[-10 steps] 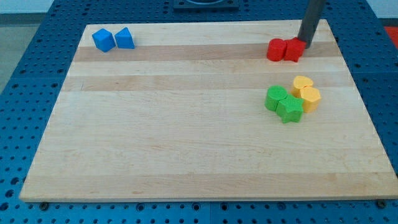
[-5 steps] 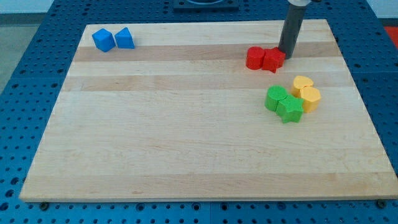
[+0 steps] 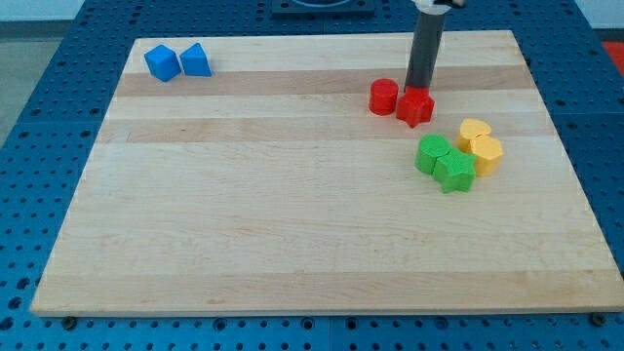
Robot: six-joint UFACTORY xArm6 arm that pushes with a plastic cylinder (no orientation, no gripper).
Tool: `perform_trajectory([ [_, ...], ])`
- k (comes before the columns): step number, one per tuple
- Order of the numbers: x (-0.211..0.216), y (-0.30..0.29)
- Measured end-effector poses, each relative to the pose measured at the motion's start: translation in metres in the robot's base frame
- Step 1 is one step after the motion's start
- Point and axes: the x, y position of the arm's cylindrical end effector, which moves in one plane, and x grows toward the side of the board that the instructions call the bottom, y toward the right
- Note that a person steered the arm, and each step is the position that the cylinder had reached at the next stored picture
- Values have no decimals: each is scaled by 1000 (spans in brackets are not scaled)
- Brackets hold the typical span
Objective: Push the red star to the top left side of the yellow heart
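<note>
The red star [image 3: 415,106] lies right of the board's middle, toward the view's top, touching a red round block [image 3: 384,97] on its left. My tip [image 3: 419,90] rests against the star's top edge. Two yellow blocks sit toward the view's right: a heart-like one [image 3: 487,154] above and one below it, touching. The star is up and left of them, with a gap between.
A green block [image 3: 432,153] and a green star [image 3: 454,172] touch the yellow pair on their left, just below the red star. Two blue blocks [image 3: 163,62] [image 3: 195,60] sit at the board's top left corner. The wooden board [image 3: 292,214] lies on a blue pegboard.
My tip has moved left and down the view, pushing both red blocks with it. The red star now sits lower, closer to the green and yellow blocks.
</note>
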Motion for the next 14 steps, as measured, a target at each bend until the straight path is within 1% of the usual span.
perform_trajectory([
  [1,16,0],
  [3,16,-11],
  [6,18,-65],
  [7,26,-71],
  [9,37,-66],
  [12,37,-18],
  [14,37,-3],
])
